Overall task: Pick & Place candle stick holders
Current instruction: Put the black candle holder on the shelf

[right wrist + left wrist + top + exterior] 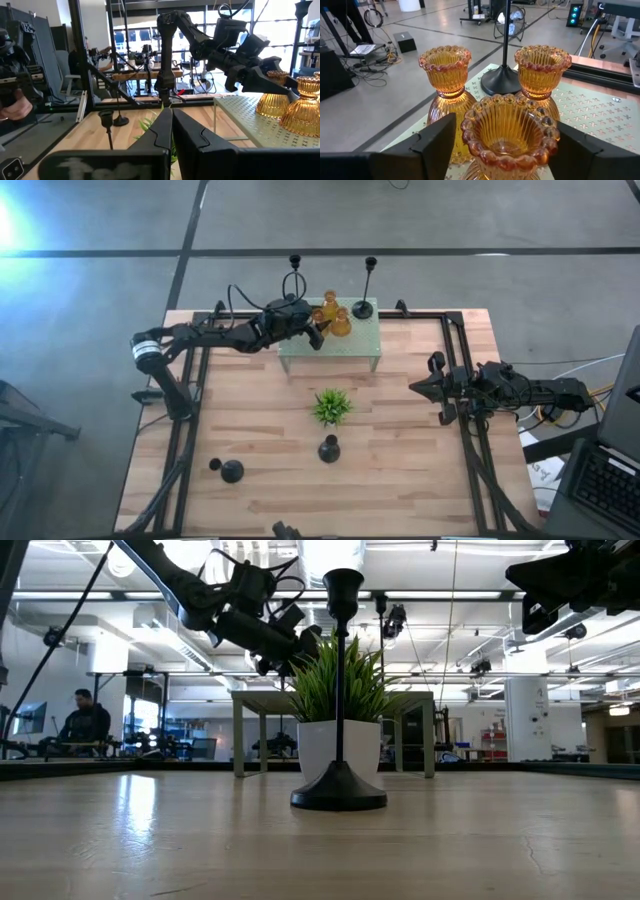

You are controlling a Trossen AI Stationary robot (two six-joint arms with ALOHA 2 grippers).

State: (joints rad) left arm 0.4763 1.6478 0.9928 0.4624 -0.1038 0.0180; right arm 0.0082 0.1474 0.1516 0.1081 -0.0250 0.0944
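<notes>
1. Candle stick holders of amber glass, three of them, stand clustered on the pale green perforated stand (330,352); the nearest amber holder (509,132) sits between the left gripper's two fingers (439,145), its beaded rim level with them
2. Left gripper (318,330) is spread wide around that holder; from the wrist view gaps show on both sides, so the fingers appear not to touch the glass
3. Two further amber holders (445,67) and (542,67) stand just beyond the left gripper's fingertips, one to either side, close together
4. Between those two, farther from the gripper, is the round base of a tall black thin-stemmed holder (501,80), also on the stand; in the high view it is at the stand's far right corner (364,305)
5. A second tall black holder (293,280) stands at the stand's far edge, just beyond the left arm's wrist
6. Right gripper (422,388) hovers above the table's right side, well apart from the stand, its fingers pressed together with nothing between them
7. On the open table, a small green plant (331,406) sits between the right gripper and the table's middle; a black stemmed holder (329,448) stands just in front of the plant, and another black stemmed holder (231,471) stands near the table's front left, well away from both grippers
</notes>
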